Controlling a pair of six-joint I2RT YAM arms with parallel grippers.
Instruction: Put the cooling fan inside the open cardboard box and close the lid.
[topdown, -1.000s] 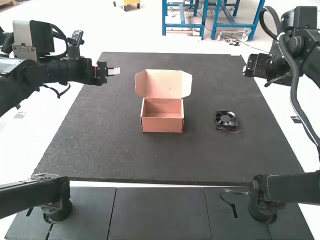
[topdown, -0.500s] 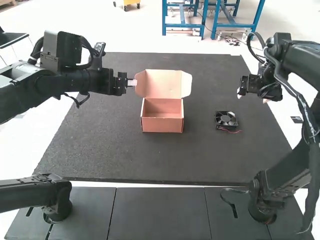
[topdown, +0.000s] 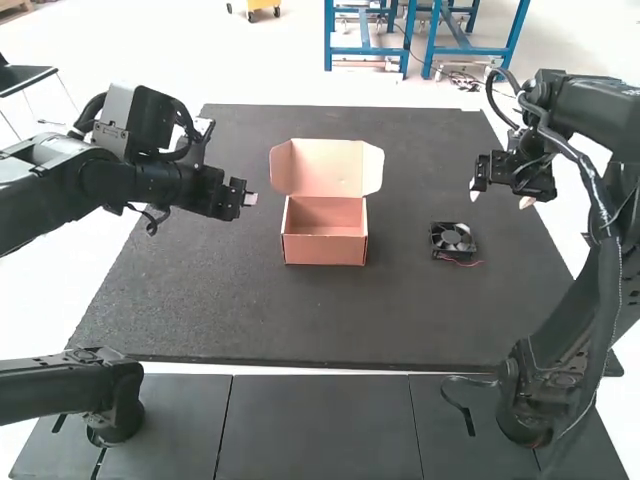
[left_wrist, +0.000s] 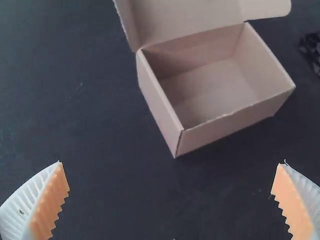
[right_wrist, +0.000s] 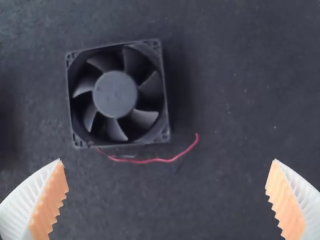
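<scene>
Cooling fan (topdown: 453, 241) flat on the mat (topdown: 200, 300) toward its right edge, near the open cardboard box (topdown: 324, 230). Right gripper (topdown: 503, 192) above, spread wide, empty, likely poised to grasp; left gripper (topdown: 245, 197) likewise, facing the box.

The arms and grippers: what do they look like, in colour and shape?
The left arm and right arm are black tubes with black cables looping beside them. The left gripper and right gripper have white ribbed fingers with toothed orange pads.
</scene>
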